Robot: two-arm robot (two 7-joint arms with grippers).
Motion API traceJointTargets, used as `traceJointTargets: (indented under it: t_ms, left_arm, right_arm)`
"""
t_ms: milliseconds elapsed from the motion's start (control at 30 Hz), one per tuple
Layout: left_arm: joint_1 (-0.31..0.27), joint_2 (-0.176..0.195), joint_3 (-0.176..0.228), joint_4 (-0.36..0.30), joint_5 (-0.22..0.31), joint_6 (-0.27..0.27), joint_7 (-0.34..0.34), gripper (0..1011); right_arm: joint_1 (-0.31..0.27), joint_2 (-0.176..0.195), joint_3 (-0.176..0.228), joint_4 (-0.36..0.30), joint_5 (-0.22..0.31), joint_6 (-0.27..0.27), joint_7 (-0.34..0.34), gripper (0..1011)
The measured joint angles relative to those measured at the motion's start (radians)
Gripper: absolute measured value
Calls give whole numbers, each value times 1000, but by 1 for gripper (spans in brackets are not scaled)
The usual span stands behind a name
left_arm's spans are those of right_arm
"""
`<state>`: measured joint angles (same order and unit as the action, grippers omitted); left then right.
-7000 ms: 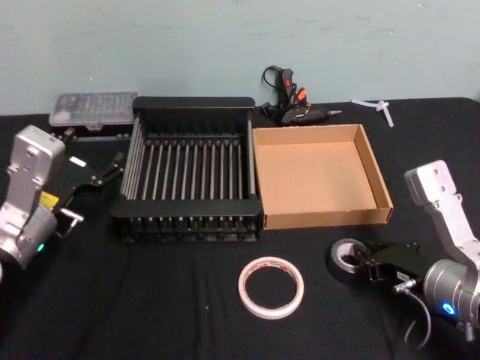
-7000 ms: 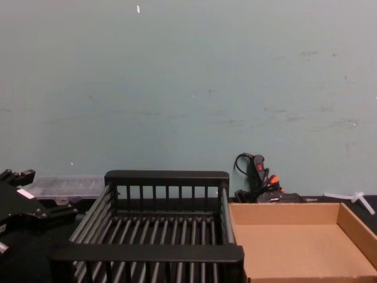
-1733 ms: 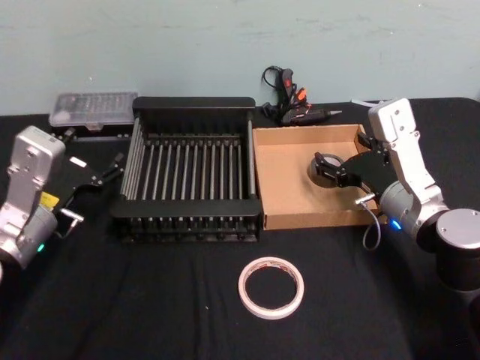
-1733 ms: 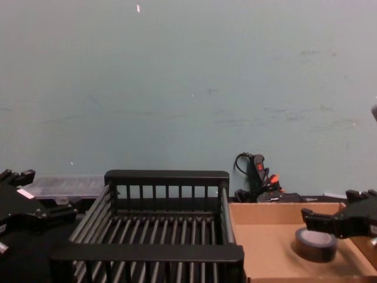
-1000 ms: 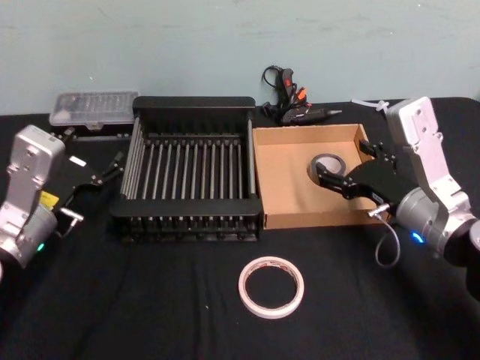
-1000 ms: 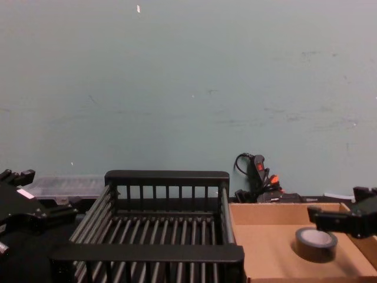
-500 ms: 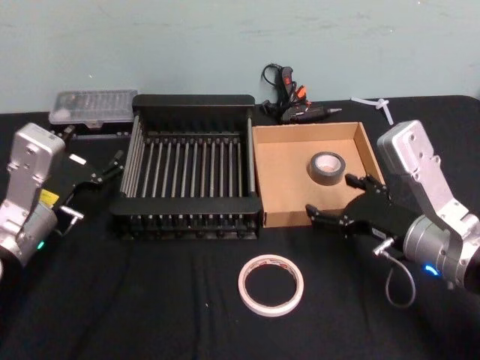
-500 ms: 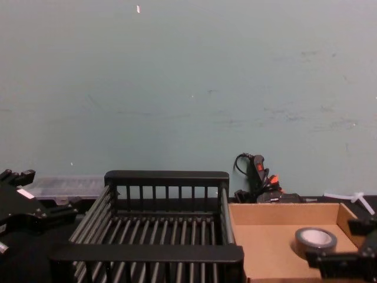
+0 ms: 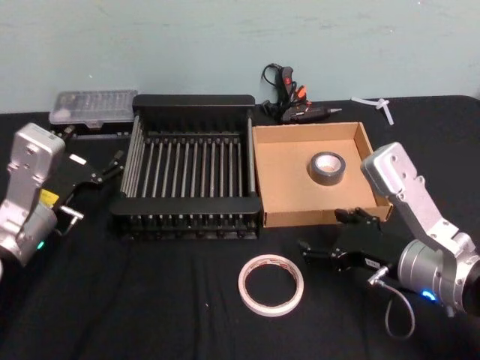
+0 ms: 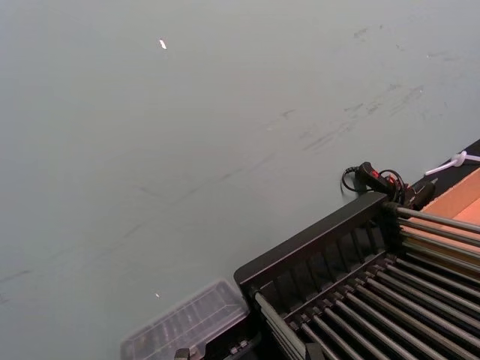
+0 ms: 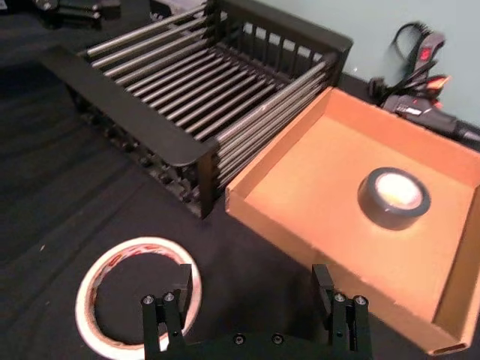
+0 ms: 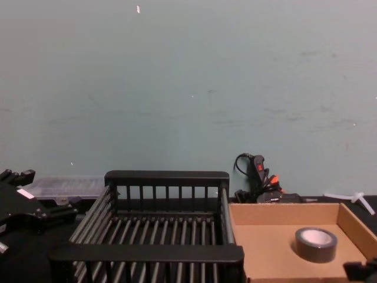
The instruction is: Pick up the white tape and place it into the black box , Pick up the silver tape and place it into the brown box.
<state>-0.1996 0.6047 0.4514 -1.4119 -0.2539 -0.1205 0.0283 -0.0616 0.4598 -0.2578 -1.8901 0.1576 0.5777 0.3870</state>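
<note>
- The white tape (image 9: 271,286) lies flat on the black table (image 9: 150,300), nearest to the robot, in front of the gap between the two boxes. Its wide hole faces up, so it has no long axis; it is a ring, the same from every side.
- The right gripper (image 9: 330,234) hangs just beside this ring, on the ring's right and slightly farther from the robot. Its fingers (image 11: 163,319) stand apart and hold nothing. In the right wrist view the ring (image 11: 139,294) sits beside one finger, not between the two.
- So the coming move, in my judgement, turns on this relation: the ring lies toward the robot's left of the opened right gripper and a little nearer, and the gripper must shift that way and go down over one side of the ring's band.
- The right arm is clearly the nearer one. The left gripper (image 9: 112,166) rests well apart, at the left side of the black box (image 9: 187,204); its fingers are apart.
- The black box stands behind the ring and to its left; it is the goal for the white tape, and its ribbed floor holds nothing.
- The brown box (image 9: 311,217) touches the black box on the right side. The silver tape (image 9: 327,167) already lies flat inside it, toward the far right part of its floor.
</note>
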Motion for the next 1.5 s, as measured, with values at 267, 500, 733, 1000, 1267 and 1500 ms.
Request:
traceJointTargets:
  t_ms: [267,500,733,1000,1267,1500]
  left_arm:
    - [0,0,0,0,0,0,0,1001]
    - [0,0,0,0,0,0,0,1001]
    - [0,0,0,0,0,0,0,1001]
    - [0,0,0,0,0,0,0,1001]
    - [0,0,0,0,0,0,0,1001]
    - [0,0,0,0,0,0,0,1001]
  right_arm:
    - [9,4,-33,-2,0,54,-6,1002]
    - [27,5,-60,7,-14,91,-4,1002]
    - [45,-7,-87,24,-33,140,2,1002]
    - [56,-21,-103,36,-53,164,11,1002]
    - [68,-32,-116,47,-69,178,25,1002]
    - [79,-42,-125,61,-84,183,37,1002]
